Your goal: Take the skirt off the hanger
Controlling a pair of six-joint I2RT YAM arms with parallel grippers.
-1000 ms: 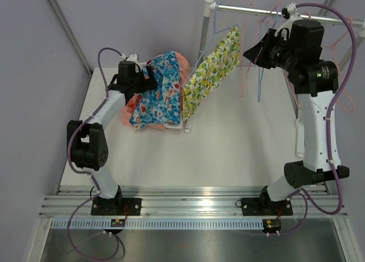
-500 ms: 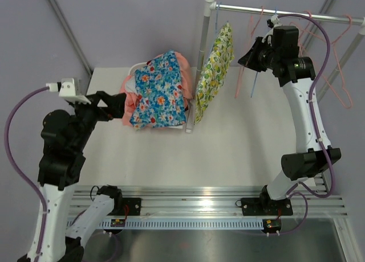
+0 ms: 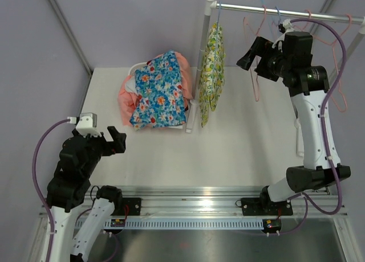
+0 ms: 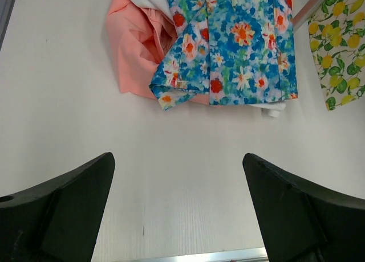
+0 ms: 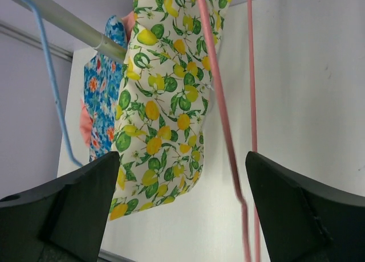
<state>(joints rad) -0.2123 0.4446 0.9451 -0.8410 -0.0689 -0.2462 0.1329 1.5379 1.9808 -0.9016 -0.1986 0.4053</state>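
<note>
The lemon-print skirt (image 3: 212, 74) looks light and limp — best pinched at its waistband below the hanger (image 3: 218, 15) — and the left claw (image 3: 118, 141) and right claw (image 3: 250, 52) gape empty.

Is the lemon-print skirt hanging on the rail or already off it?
Hanging: the lemon-print skirt droops straight down from the rail, right beside the upright post.
</note>
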